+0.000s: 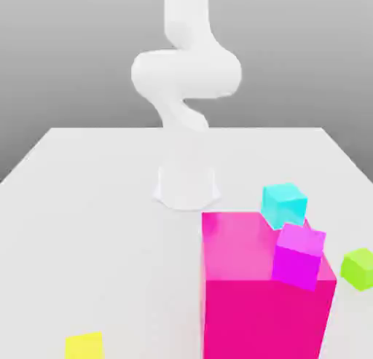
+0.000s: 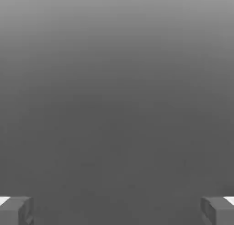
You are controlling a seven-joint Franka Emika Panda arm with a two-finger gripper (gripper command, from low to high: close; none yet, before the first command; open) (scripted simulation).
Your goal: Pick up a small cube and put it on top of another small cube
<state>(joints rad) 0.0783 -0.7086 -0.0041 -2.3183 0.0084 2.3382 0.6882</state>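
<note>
Several small cubes show in the exterior view. A magenta cube [image 1: 299, 255] rests on the top right corner of a large pink block [image 1: 255, 299]. A cyan cube [image 1: 284, 203] sits just behind it at the block's far right edge, and I cannot tell whether it touches the block. A green cube [image 1: 358, 268] lies on the table at the exterior view's right, and a yellow cube [image 1: 84, 346] at the front left. In the hand view my gripper [image 2: 117, 210] is open, its grey fingers [image 2: 16, 210] set wide apart with nothing between them, facing plain grey background.
The white arm [image 1: 186, 73] rises from its base [image 1: 187, 184] at the middle of the white table [image 1: 87, 204] and curls upward out of the picture. The tall pink block stands in front of the base, toward the exterior view's right.
</note>
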